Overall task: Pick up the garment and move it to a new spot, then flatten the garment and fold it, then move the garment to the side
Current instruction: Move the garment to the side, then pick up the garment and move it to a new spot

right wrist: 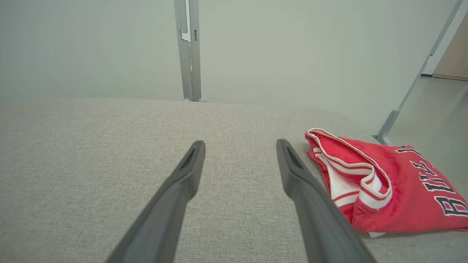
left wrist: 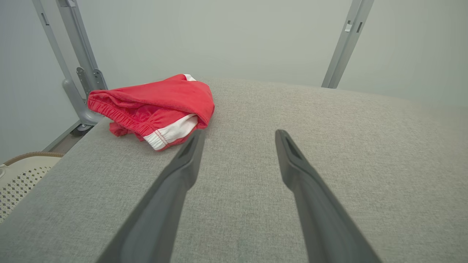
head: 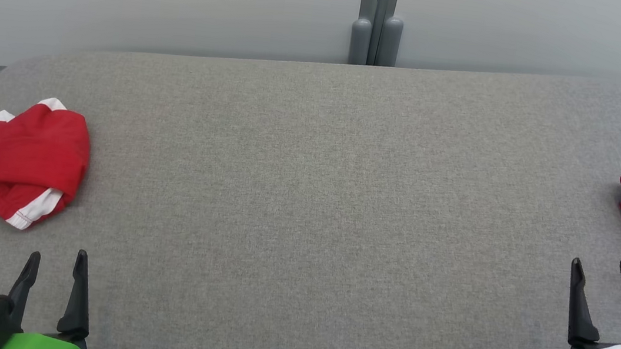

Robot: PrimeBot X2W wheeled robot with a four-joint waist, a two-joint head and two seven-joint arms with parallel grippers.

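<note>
Bearing black "BUL" letters, red jersey (right wrist: 398,197).

The one readable text stands on the red jersey (right wrist: 402,190) at the lower right of the right wrist view. Large black capitals edged in white climb diagonally from the frame's right edge and read "BUL". A further letter follows above them, too crumpled to tell.
</note>
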